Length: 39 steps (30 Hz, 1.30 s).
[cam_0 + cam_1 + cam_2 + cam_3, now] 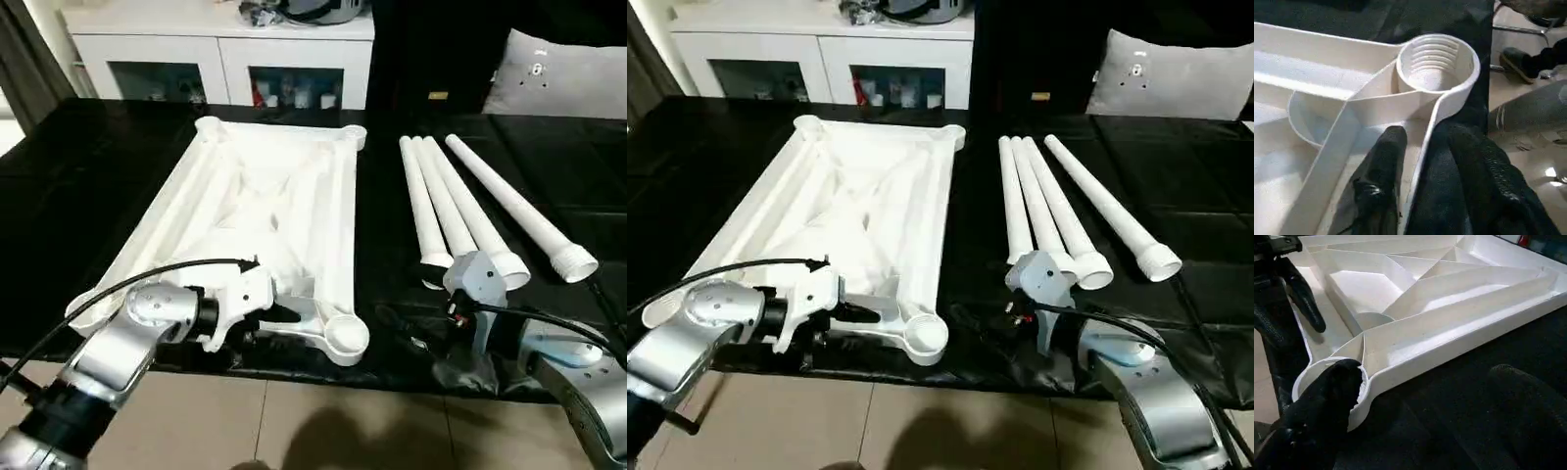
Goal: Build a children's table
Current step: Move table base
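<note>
At near rim of tabletop (294,196), L gripper (1422,161) fingers straddling edge wall, grip unclear; R gripper (1420,406) gaping open. Stiff, light plastic; legs (470,211) waiting.

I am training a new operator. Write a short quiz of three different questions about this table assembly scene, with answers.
1. True or false: the table top lies with its ribbed underside up.
2. How many legs lie beside the top?
3. The left gripper straddles which part: A) a leg, B) the top's edge wall near a corner socket, C) the cushion?

Key: 1 true; 2 four; 3 B.
</note>
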Available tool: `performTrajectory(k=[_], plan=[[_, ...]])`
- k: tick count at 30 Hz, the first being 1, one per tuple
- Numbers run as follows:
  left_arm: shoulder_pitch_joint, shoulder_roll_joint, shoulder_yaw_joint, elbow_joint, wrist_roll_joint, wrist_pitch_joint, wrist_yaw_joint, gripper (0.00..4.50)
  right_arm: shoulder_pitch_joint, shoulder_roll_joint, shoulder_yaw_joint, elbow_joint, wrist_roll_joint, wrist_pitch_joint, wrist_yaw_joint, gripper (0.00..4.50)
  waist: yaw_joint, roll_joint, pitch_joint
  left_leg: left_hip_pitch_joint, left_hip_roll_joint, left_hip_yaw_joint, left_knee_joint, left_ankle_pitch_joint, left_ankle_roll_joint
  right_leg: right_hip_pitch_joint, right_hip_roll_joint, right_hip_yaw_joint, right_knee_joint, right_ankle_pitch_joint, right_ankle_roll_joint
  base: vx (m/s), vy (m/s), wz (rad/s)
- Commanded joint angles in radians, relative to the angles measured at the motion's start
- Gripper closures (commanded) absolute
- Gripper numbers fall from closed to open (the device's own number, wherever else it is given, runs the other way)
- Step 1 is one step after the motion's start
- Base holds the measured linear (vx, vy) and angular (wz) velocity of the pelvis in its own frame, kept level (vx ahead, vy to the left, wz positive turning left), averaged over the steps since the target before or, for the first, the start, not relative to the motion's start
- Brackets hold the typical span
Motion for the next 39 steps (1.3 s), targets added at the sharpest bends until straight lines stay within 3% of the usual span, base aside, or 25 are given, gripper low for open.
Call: performTrajectory(k=[1, 2, 4, 8, 15, 21, 23, 26, 28, 29, 30, 32, 35, 37, 38, 39], plan=[[-0.013, 0.002, -0.011, 0.024, 0.010, -0.019, -0.022, 3.09, 0.005, -0.008, 0.002, -0.014, -0.003, 0.009, -0.001, 0.00, 0.000, 0.002, -0.054, 0.003, 0.113, -0.058, -0.075, -0.099, 0.068, 0.045, -0.152, 0.088, -0.091, -0.332, -0.027, 0.000, 0.000, 0.00], [-0.015, 0.002, -0.011, 0.029, 0.010, -0.020, -0.027, 3.16, 0.004, -0.008, 0.003, -0.012, -0.004, 0.008, -0.002, 0.00, 0.001, 0.006, -0.055, 0.002, 0.114, -0.059, -0.076, -0.096, 0.068, 0.045, -0.152, 0.088, -0.089, -0.326, -0.030, 0.000, 0.000, 0.00], [-0.022, 0.002, -0.017, 0.045, 0.017, -0.029, -0.034, 3.21, 0.002, -0.007, 0.003, -0.009, -0.006, 0.007, -0.007, 0.00, 0.000, -0.002, -0.055, 0.002, 0.115, -0.059, -0.076, -0.094, 0.071, 0.045, -0.151, 0.088, -0.089, -0.319, -0.032, 0.000, 0.000, 0.00], [-0.026, -0.003, -0.021, 0.064, 0.025, -0.036, -0.030, 3.63, 0.007, -0.005, 0.005, -0.009, -0.008, 0.005, -0.010, 0.00, 0.002, 0.004, -0.054, 0.003, 0.115, -0.058, -0.076, -0.093, 0.071, 0.045, -0.152, 0.087, -0.089, -0.328, -0.034, 0.000, 0.000, 0.00], [-0.045, -0.054, 0.006, 0.133, 0.034, -0.030, 0.047, 4.31, 0.011, 0.010, 0.008, -0.018, -0.008, 0.013, -0.025, 0.00, 0.002, 0.000, -0.055, 0.003, 0.114, -0.057, -0.075, -0.089, 0.071, 0.046, -0.155, 0.087, -0.092, -0.341, -0.026, 0.000, 0.000, 0.00], [-0.123, -0.161, 0.074, 0.238, 0.042, 0.014, 0.219, 4.45, -0.007, 0.070, 0.019, -0.001, -0.033, 0.013, -0.103, 0.00, -0.009, 0.000, -0.056, -0.003, 0.106, -0.055, -0.070, -0.068, 0.077, 0.047, -0.151, 0.083, -0.093, -0.321, -0.030, 0.000, 0.000, 0.00], [-0.133, -0.171, 0.079, 0.253, 0.048, 0.004, 0.237, 4.45, -0.009, 0.080, 0.021, 0.003, -0.039, 0.009, -0.116, 0.00, -0.011, -0.004, -0.058, -0.008, 0.103, -0.057, -0.070, -0.056, 0.082, 0.054, -0.150, 0.081, -0.093, -0.319, -0.018, 0.000, 0.000, 0.00], [-0.145, -0.176, 0.072, 0.275, 0.071, -0.051, 0.241, 4.45, -0.011, 0.099, 0.020, 0.009, -0.044, 0.006, -0.140, 0.00, -0.023, 0.000, -0.063, -0.008, 0.108, -0.062, -0.069, -0.045, 0.089, 0.052, -0.149, 0.081, -0.088, -0.278, -0.017, 0.000, 0.000, 0.00], [-0.178, -0.172, 0.046, 0.334, 0.108, -0.149, 0.226, 4.45, -0.013, 0.119, 0.014, 0.009, -0.043, 0.010, -0.165, 0.00, -0.023, 0.004, -0.061, -0.004, 0.110, -0.061, -0.069, -0.048, 0.100, 0.045, -0.148, 0.083, -0.090, -0.261, -0.021, 0.000, 0.000, 0.00], [-0.181, -0.172, 0.044, 0.339, 0.109, -0.154, 0.225, 4.45, -0.013, 0.120, 0.014, 0.009, -0.043, 0.010, -0.166, 0.00, -0.020, 0.003, -0.064, -0.004, 0.110, -0.062, -0.068, -0.039, 0.099, 0.049, -0.151, 0.085, -0.083, -0.233, -0.030, 0.000, 0.000, 0.00], [-0.192, -0.173, 0.040, 0.360, 0.110, -0.176, 0.214, 4.45, -0.013, 0.122, 0.014, 0.008, -0.045, 0.011, -0.169, 0.00, -0.017, 0.013, -0.066, -0.005, 0.117, -0.065, -0.069, -0.028, 0.098, 0.049, -0.154, 0.087, -0.074, -0.190, -0.043, 0.000, 0.000, 0.00], [-0.202, -0.177, 0.034, 0.379, 0.108, -0.207, 0.191, 4.45, -0.011, 0.126, 0.011, 0.006, -0.047, 0.011, -0.172, 0.00, -0.018, 0.012, -0.065, -0.003, 0.124, -0.067, -0.071, -0.036, 0.096, 0.049, -0.157, 0.087, -0.072, -0.169, -0.053, 0.000, 0.000, 0.00], [-0.234, -0.186, 0.000, 0.446, 0.135, -0.288, 0.161, 4.45, -0.006, 0.136, -0.003, 0.007, -0.051, 0.013, -0.197, 0.00, -0.013, 0.010, -0.062, -0.001, 0.117, -0.062, -0.072, -0.059, 0.086, 0.048, -0.157, 0.089, -0.079, -0.185, -0.065, 0.000, 0.000, 0.00], [-0.260, -0.196, -0.023, 0.497, 0.167, -0.342, 0.151, 4.45, -0.005, 0.142, -0.016, 0.012, -0.053, 0.013, -0.218, 0.00, -0.007, 0.021, -0.060, 0.002, 0.119, -0.061, -0.073, -0.072, 0.076, 0.047, -0.158, 0.090, -0.083, -0.209, -0.059, 0.000, 0.000, 0.00], [-0.268, -0.203, -0.028, 0.509, 0.169, -0.357, 0.140, 4.45, -0.005, 0.145, -0.021, 0.011, -0.051, 0.011, -0.224, 0.00, -0.002, 0.013, -0.063, 0.004, 0.122, -0.062, -0.073, -0.076, 0.066, 0.050, -0.160, 0.091, -0.080, -0.210, -0.055, 0.000, 0.000, 0.00], [-0.281, -0.213, -0.035, 0.529, 0.174, -0.381, 0.122, 4.45, -0.005, 0.151, -0.030, 0.010, -0.048, 0.009, -0.233, 0.00, 0.000, 0.022, -0.059, 0.005, 0.121, -0.060, -0.074, -0.079, 0.067, 0.045, -0.158, 0.091, -0.087, -0.212, -0.053, 0.000, 0.000, 0.00]])
